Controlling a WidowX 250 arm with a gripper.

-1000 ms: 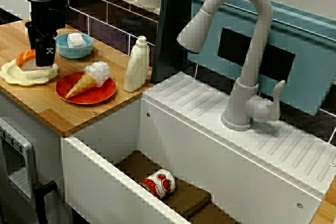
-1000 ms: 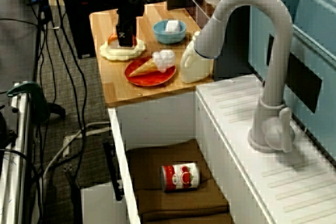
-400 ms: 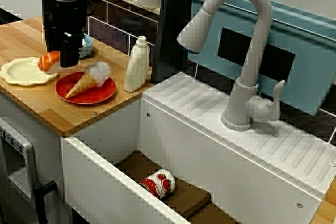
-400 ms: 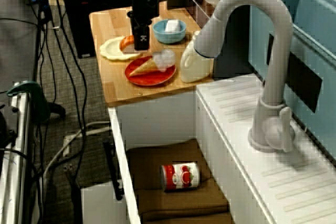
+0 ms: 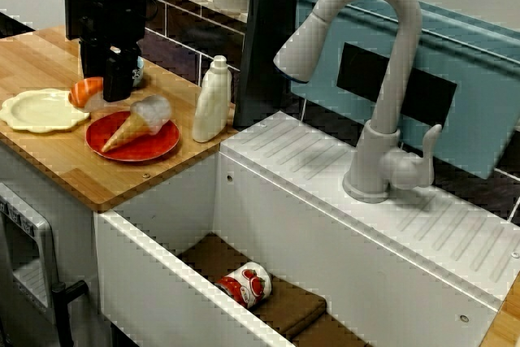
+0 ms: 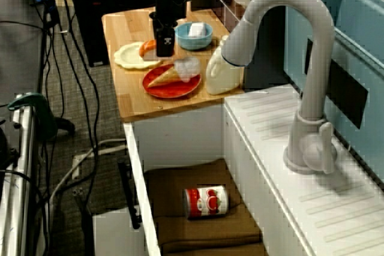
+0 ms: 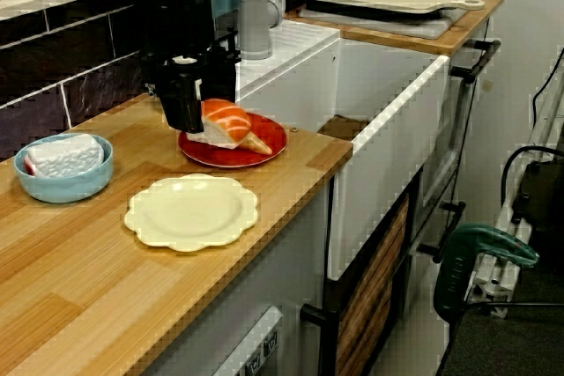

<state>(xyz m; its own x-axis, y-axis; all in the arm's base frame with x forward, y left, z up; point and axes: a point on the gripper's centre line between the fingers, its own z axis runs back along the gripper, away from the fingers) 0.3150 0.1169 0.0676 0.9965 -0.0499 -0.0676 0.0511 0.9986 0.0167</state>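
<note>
Salmon sushi (image 7: 231, 122) clamped between fingers (image 7: 181, 108) of gripper (image 7: 196, 119); fingers still closed on it, held just beside red plate (image 7: 227, 158).

Grey faucet (image 5: 382, 79), can (image 5: 246, 284) (in sink (image 5: 268, 209))

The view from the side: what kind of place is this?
Probably a play kitchen in a lab: a white sink with a tall faucet, a wooden counter with toy food like the salmon sushi, and loose cables beside it.
</note>
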